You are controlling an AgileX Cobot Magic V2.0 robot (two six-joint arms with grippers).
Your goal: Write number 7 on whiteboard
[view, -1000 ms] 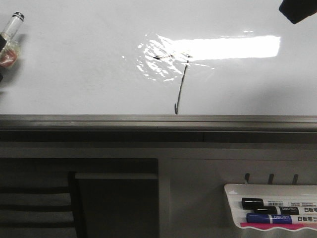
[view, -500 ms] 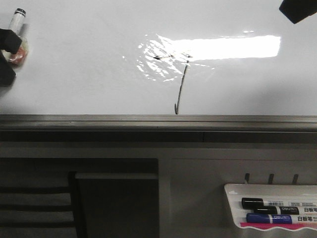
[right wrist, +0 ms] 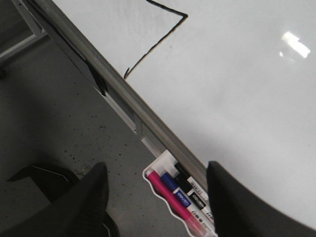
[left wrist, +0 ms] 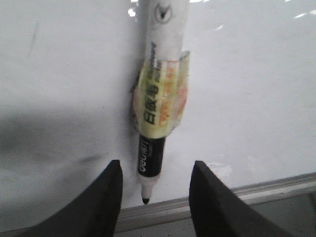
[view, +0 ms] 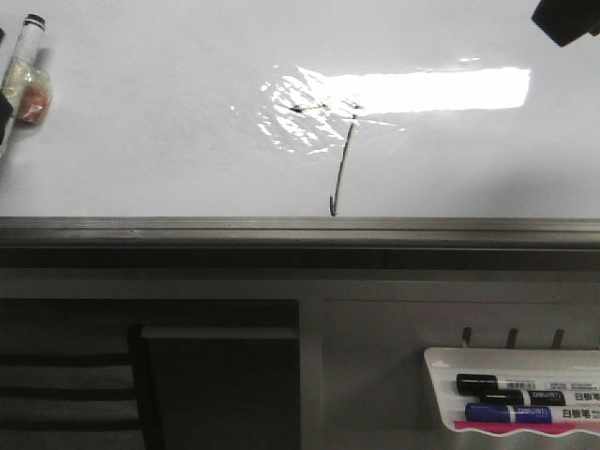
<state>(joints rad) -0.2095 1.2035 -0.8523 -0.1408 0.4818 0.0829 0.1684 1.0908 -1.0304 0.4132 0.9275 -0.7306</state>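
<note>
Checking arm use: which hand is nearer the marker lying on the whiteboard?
Left. The left hand straddles the marker; the right hand hovers over the marker tray.
</note>
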